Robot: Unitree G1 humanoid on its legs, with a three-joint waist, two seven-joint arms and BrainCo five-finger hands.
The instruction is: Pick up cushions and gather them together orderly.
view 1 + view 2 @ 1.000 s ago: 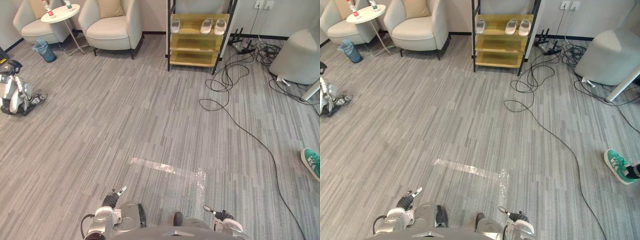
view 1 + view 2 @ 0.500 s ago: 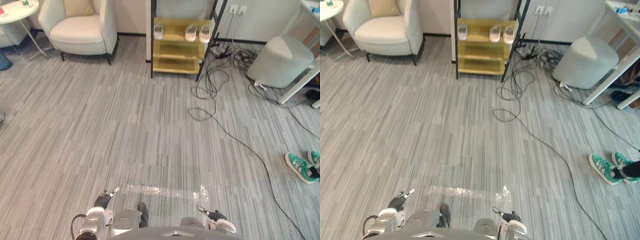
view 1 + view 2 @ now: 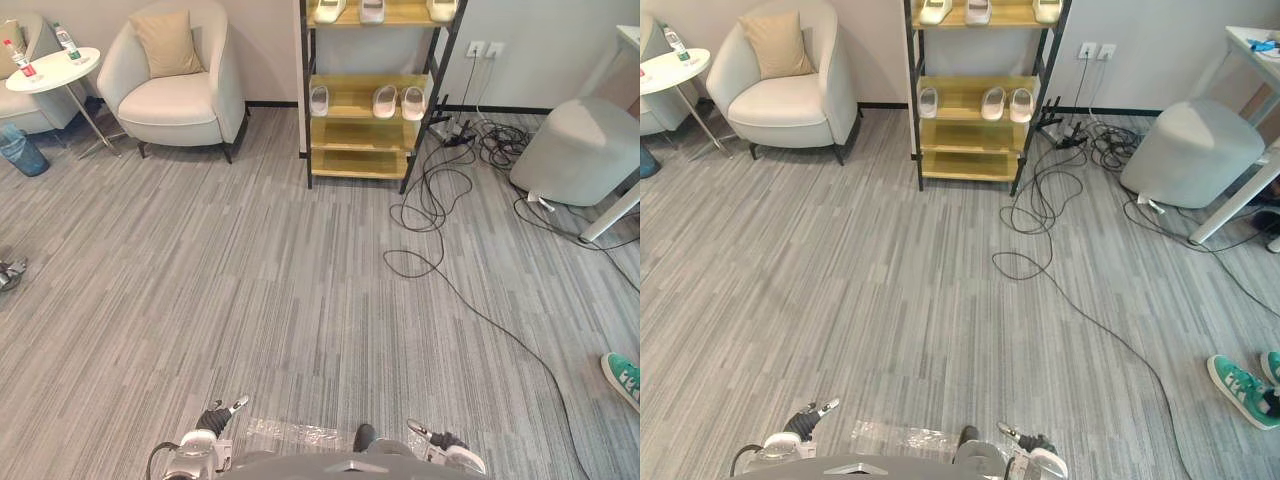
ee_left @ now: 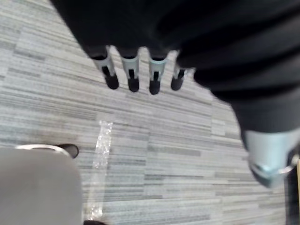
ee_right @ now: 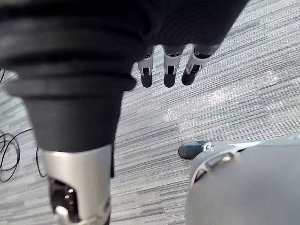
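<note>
One cushion [image 3: 168, 43] observed: tan, square, plump, with soft corners, standing upright and leaning against the backrest of a pale armchair [image 3: 185, 100]. The armchair stands just to the left of the shelf rack [image 3: 372, 120], against the same wall. The rack has a black frame and wooden shelves that carry pale slippers [image 3: 385, 100]. Further left of the rack, beyond the armchair, a round white surface [image 3: 45, 68] holds bottles. To the right of the rack sits a grey pouf [image 3: 583, 148], with black cables [image 3: 432, 205] trailing across the floor from the rack's right foot. A strip of clear tape [image 3: 292, 433] lies on the grey floor well apart from the rack, on the near side. Left robot hand [image 3: 216, 418] and right robot hand [image 3: 440, 441] both hang low at the near edge, well apart from rack and cushion; each has its fingers [image 4: 132, 77] straight and relaxed, holding nothing.
</note>
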